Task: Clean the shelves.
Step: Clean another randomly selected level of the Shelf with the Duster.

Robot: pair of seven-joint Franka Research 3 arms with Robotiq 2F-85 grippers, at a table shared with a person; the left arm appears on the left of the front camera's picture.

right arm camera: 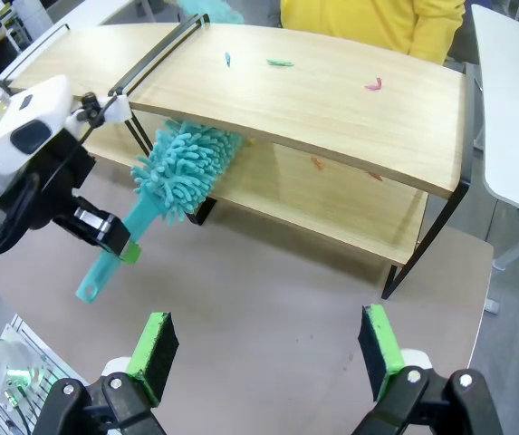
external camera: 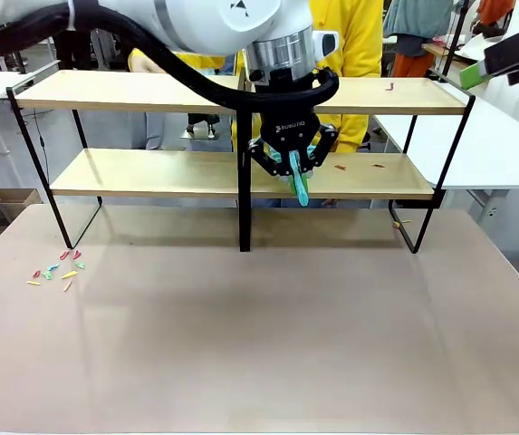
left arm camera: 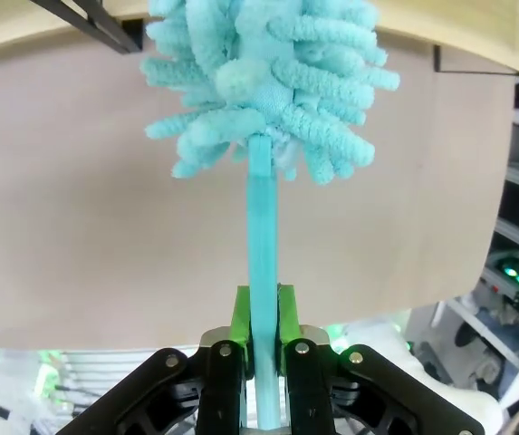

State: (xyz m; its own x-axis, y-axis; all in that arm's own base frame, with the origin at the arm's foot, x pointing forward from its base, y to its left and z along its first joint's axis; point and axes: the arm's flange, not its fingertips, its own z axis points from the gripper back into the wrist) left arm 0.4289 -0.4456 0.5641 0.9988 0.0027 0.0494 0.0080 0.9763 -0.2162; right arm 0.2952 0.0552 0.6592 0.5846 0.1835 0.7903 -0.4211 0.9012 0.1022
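The shelves (external camera: 150, 172) are a two-tier wooden rack on a black frame, with small coloured scraps (external camera: 341, 167) on the lower board and more scraps (right arm camera: 280, 62) on the top board. My left gripper (external camera: 293, 161) hangs just right of the centre post, shut on the handle of a teal fluffy duster (external camera: 299, 186). In the left wrist view the pads (left arm camera: 238, 313) clamp the handle and the duster head (left arm camera: 268, 82) points at the rack. The duster head (right arm camera: 187, 163) lies at the front edge of the lower board. My right gripper (right arm camera: 266, 353) is open and high at the right (external camera: 511, 54).
A person in a yellow top (external camera: 359, 36) stands behind the rack. Coloured scraps (external camera: 60, 270) lie on the brown tabletop (external camera: 259, 344) near the left leg, and one scrap (external camera: 401, 223) by the right leg. White tables (external camera: 494, 136) flank the rack.
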